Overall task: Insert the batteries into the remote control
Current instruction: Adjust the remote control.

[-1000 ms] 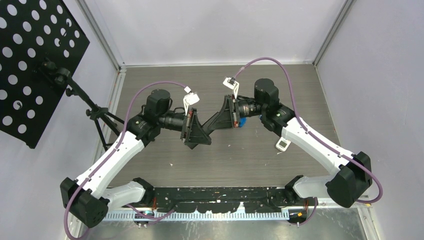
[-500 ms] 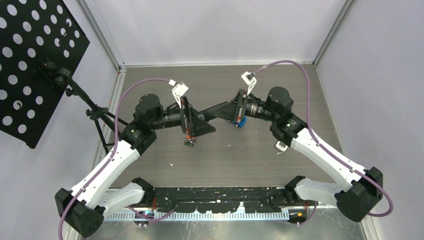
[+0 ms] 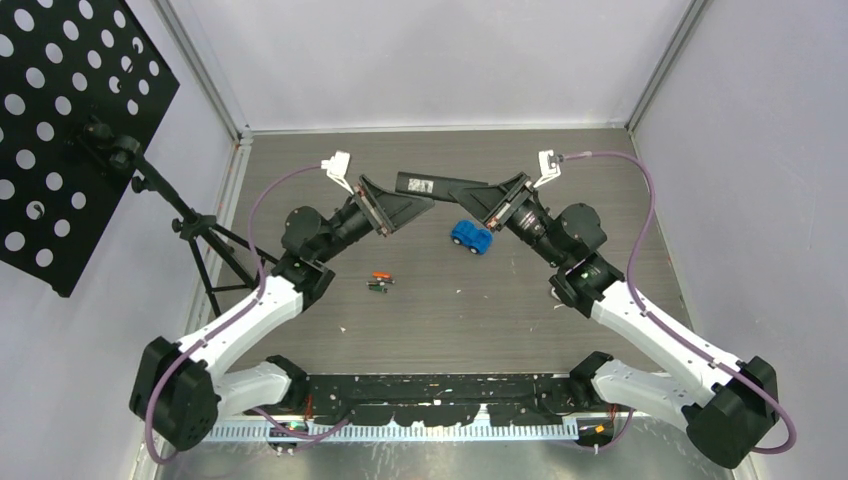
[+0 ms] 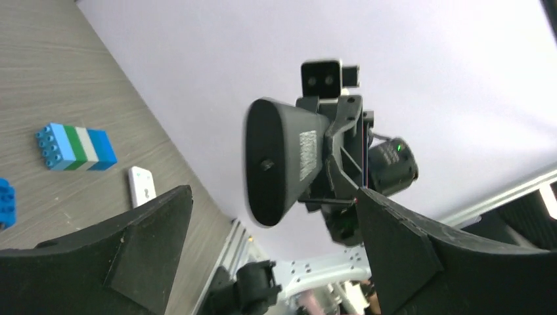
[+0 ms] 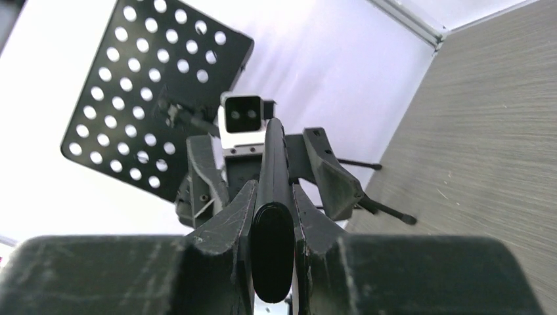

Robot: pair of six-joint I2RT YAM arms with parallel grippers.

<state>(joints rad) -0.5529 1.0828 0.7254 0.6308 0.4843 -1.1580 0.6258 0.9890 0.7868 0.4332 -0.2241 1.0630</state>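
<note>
Orange-red battery (image 3: 381, 276) lies loose on the grey wood-grain table (image 3: 600, 180). A dark green-black battery (image 3: 376, 287) lies just beside it on the near side; the number of dark cells cannot be made out. Both sit nearer the arm bases than either set of jaws, well apart from them, close to the left arm (image 3: 250, 310).

Farther in, a blue toy car (image 3: 470, 237) stands between the arms.

Left jaws: spread wide, grasping nothing. In the left wrist view the free end of the remote control (image 4: 279, 164) faces the gap between them; no contact is seen.

Right jaws: clenched on the remote control, gripping it by its broad faces and holding it off the table, with its length pointing toward the left arm.

Beyond, on the table, are a blue-green-white brick (image 4: 75, 146) and a small white piece (image 4: 141, 186).
</note>
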